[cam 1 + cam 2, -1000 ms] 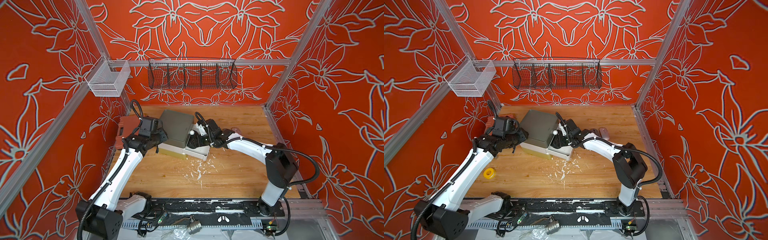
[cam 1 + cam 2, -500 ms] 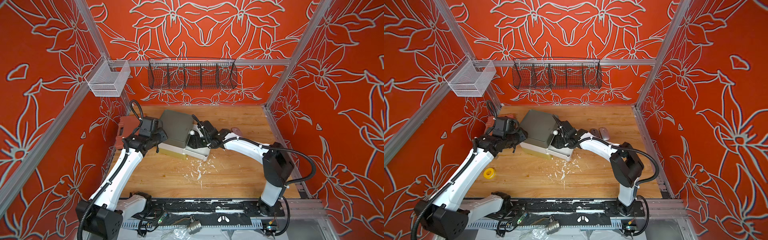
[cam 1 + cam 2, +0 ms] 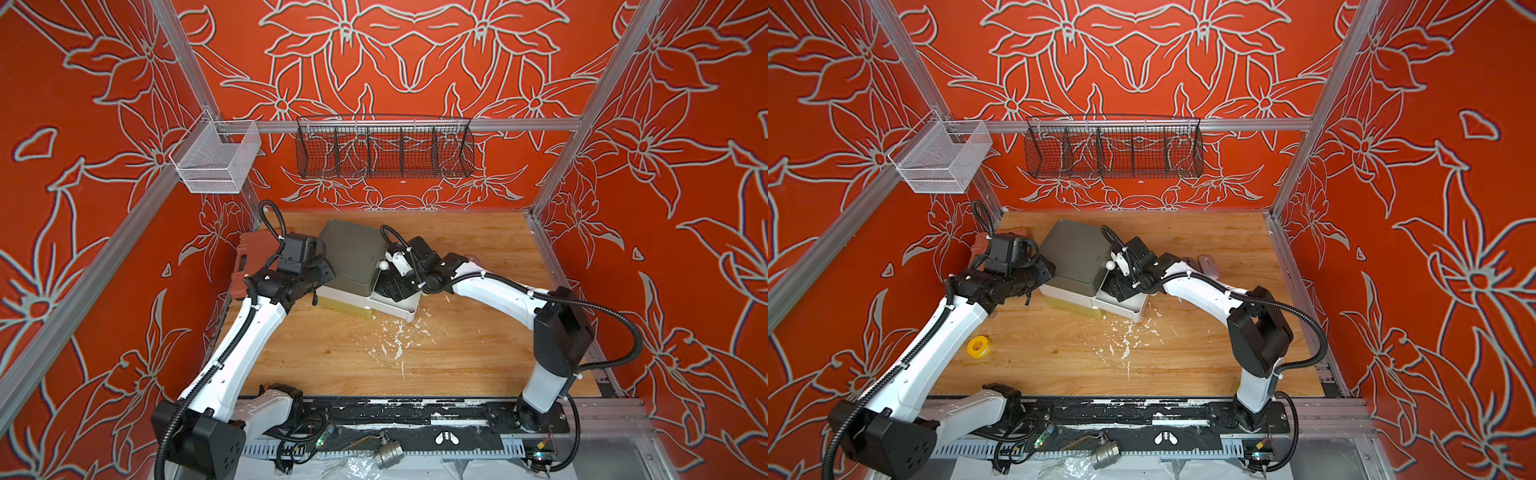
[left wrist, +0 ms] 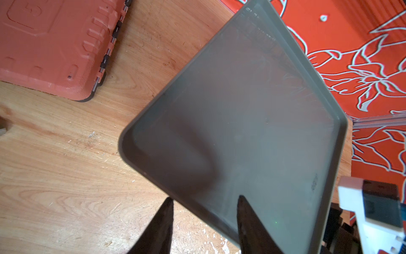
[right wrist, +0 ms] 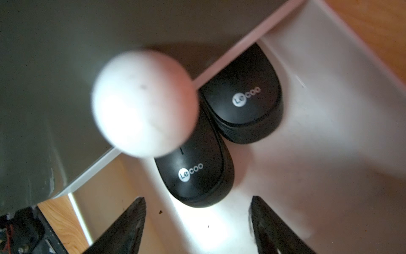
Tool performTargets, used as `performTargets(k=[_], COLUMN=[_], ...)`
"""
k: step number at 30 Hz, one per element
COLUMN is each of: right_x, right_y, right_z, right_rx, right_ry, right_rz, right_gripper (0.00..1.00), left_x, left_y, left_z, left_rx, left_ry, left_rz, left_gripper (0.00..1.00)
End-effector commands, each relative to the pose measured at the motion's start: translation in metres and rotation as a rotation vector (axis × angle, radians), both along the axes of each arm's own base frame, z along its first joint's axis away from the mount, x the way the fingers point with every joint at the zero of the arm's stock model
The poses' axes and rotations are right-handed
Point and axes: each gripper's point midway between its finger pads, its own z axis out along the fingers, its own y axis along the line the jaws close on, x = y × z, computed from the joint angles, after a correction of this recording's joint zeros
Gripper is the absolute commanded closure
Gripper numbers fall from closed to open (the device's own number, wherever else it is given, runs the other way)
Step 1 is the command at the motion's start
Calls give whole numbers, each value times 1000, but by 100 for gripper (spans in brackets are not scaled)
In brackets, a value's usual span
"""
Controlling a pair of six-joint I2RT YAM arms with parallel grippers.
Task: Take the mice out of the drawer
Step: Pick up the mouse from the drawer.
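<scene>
Drawer (image 5: 329, 110) open; right gripper (image 5: 197, 199) hangs wide, empty, over nearest mouse (image 5: 195, 173); left gripper (image 4: 204, 198) straddles cabinet (image 4: 241, 110) edge, bracing we judge, grip unclear.

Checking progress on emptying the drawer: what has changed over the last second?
The right gripper edged slightly toward the grey cabinet, over the open drawer. Its jaws stand open short of the nearer black mouse, with nothing taken hold of. The left gripper at the cabinet's corner, the cabinet, the drawer and the mice on the table stayed put.
</scene>
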Motion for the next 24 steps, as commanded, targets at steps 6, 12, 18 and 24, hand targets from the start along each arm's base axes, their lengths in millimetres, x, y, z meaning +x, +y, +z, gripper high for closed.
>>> performTargets(k=[6, 12, 18, 24], right_x=[9, 9, -6, 3], right_y=[22, 30, 37, 33], right_z=[-6, -11, -8, -10], right_rx=[65, 108, 177, 146], right_ry=[-78, -108, -156, -221], right_rz=[203, 263, 379, 368], right_gripper=[17, 16, 24, 31], left_x=[4, 5, 5, 7], left_y=[-3, -2, 5, 6], left_z=[7, 7, 9, 8], left_rx=[-28, -25, -11, -15], left_ry=[-29, -30, -39, -41], left_rz=[-3, 6, 47, 54], left_gripper=[55, 55, 55, 55])
